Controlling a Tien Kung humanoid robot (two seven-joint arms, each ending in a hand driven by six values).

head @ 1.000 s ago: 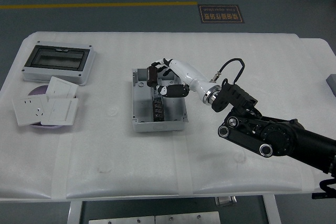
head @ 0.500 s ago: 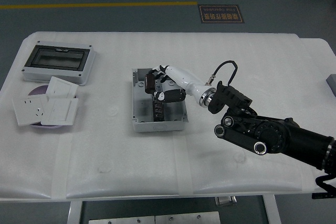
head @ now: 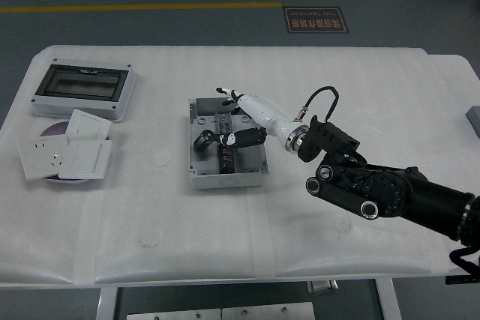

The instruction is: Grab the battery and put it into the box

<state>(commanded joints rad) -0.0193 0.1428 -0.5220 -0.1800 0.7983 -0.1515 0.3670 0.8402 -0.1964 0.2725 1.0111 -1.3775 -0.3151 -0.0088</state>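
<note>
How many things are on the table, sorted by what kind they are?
Open grey box: 1
Battery in the box: 1
Box with dark window: 1
White switch and socket plates: 3
Purple plate: 1
Grey block: 1
Total: 8

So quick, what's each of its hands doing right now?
Right hand: open over the grey box, holding nothing; the battery lies inside the box.
Left hand: not in view.

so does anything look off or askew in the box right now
The battery lies tilted at an angle inside the box, not seated flat. The right hand, fingers open, hovers over the box. Nothing spilled or damaged.
</note>
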